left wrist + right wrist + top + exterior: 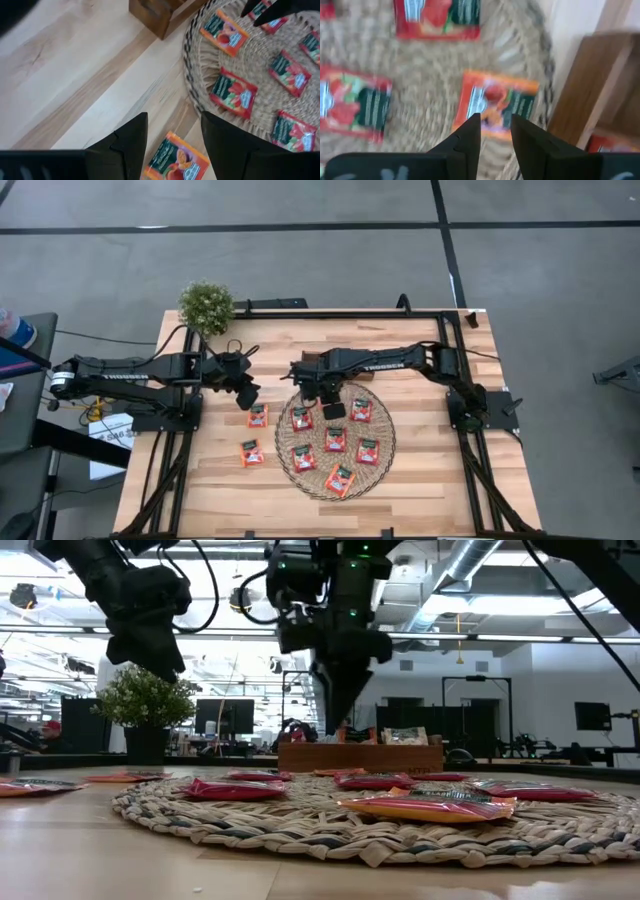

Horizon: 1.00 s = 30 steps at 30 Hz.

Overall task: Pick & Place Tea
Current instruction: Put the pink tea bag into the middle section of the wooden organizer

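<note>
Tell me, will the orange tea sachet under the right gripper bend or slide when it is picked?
The orange tea sachet lies flat and thin, so it probably flexes. Its printed face looks smooth, perhaps slippery. The woven mat beneath is rough, so sliding seems unlikely.

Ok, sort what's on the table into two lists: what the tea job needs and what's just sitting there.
Part of the job:
- tea sachets, most on the woven mat, two on the bare wood
- wooden tray behind the mat
- right hand over the mat, empty
- left hand above the sachets off the mat, open

Just lying about:
- potted plant
- round woven mat
</note>
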Each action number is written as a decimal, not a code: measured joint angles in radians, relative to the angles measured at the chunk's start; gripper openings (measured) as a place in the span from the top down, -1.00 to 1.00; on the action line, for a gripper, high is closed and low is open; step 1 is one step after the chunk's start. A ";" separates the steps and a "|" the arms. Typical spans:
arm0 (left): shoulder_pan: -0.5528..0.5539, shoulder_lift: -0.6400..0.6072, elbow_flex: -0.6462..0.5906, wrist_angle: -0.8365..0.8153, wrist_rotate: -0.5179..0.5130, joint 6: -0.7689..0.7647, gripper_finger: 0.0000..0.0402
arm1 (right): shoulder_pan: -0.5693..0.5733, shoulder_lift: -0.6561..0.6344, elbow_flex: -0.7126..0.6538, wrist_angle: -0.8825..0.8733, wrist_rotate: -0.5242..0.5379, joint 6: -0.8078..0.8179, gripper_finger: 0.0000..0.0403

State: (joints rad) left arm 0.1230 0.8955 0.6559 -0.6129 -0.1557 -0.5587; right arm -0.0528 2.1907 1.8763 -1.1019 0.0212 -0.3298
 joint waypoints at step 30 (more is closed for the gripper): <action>0.000 0.000 0.000 -0.014 -0.025 -0.009 0.12 | -0.073 0.108 0.001 0.013 -0.045 -0.010 0.09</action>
State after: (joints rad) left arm 0.1230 0.8955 0.6559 -0.6266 -0.1805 -0.5680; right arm -0.1259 2.2982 1.8774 -1.0889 -0.0235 -0.3401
